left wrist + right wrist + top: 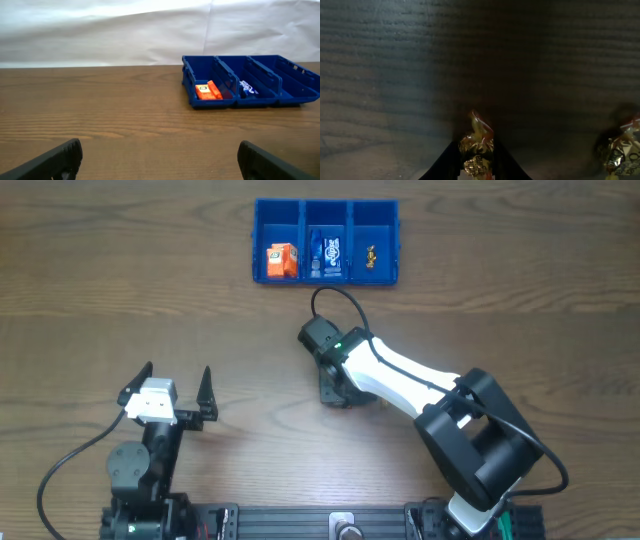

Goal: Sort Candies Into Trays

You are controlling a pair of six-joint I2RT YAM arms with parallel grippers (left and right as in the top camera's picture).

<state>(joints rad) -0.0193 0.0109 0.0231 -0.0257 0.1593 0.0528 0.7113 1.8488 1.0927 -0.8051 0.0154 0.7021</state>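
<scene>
Right gripper (476, 160) tipped down at top-view center, clamped on gold candy (475, 141), its long axis along the fingers. Left gripper (177, 377) at lower left, jaws apart.

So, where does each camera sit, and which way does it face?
Top: above, looking down on blue tray, left gripper, right gripper.
Left wrist: low, facing across the table toward the tray; left gripper open.
Right wrist: close over the table, looking down; right gripper holds a gold candy.
Shared: top and left wrist show the orange candy.
</scene>
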